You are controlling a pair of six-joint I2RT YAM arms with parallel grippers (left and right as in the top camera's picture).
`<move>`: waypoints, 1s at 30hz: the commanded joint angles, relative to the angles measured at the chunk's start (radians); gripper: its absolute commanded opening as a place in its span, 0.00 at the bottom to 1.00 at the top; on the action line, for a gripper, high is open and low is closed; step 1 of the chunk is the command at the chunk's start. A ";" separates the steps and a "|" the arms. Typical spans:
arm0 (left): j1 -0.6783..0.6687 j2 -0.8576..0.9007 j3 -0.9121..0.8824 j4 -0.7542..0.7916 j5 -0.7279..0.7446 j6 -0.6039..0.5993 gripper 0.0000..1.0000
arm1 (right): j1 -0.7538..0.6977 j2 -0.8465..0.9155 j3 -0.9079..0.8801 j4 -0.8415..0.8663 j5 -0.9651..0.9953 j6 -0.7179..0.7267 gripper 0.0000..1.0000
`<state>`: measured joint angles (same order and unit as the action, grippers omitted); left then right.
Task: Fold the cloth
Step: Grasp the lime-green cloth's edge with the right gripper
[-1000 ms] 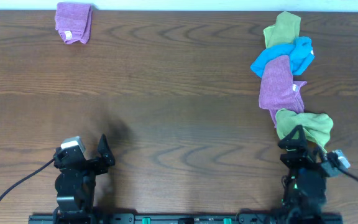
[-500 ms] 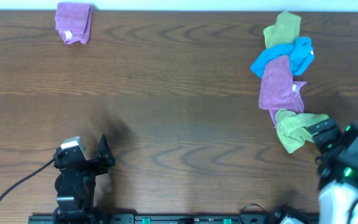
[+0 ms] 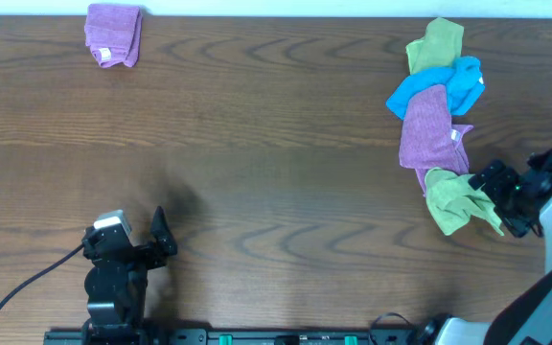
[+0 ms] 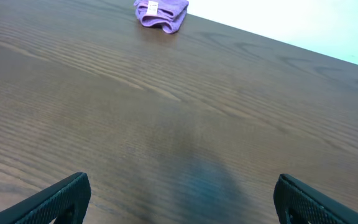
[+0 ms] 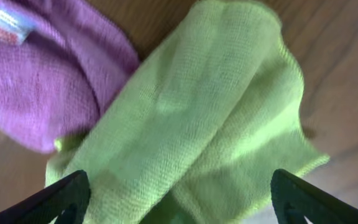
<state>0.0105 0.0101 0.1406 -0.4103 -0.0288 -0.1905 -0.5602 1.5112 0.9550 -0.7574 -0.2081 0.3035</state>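
We are seeing the right gripper [image 3: 499, 201] gaping wide over the lime-green cloth [image 5: 197, 112], which is lying at 3 o'clock on the table [image 3: 276, 144] and touching a purple cloth [image 5: 36, 74] whose white tag [image 5: 4, 25] is showing red print we cannot read. The left gripper [image 4: 179, 199] is sitting at 7 o'clock with its fingers [image 4: 55, 200] spread apart.

No words can be read. The white tag [image 4: 153, 7] on the folded purple cloth [image 4: 166, 14] by the desk's [image 3: 276, 192] far left corner is too small. The red-marked tag [image 5: 6, 25] is blurry.
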 commanded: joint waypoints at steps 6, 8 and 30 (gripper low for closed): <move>0.002 -0.006 -0.020 -0.003 0.003 -0.012 0.96 | 0.032 -0.038 0.019 -0.161 0.111 -0.059 0.93; 0.002 -0.006 -0.020 -0.003 0.003 -0.012 0.95 | 0.032 -0.079 0.032 -0.163 0.163 -0.082 0.94; 0.002 -0.006 -0.020 -0.003 0.003 -0.012 0.95 | 0.435 -0.196 -0.004 -0.200 0.469 -0.281 0.84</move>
<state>0.0105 0.0101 0.1406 -0.4103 -0.0288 -0.1905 -0.1665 1.3155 0.9848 -0.9596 0.1375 -0.0284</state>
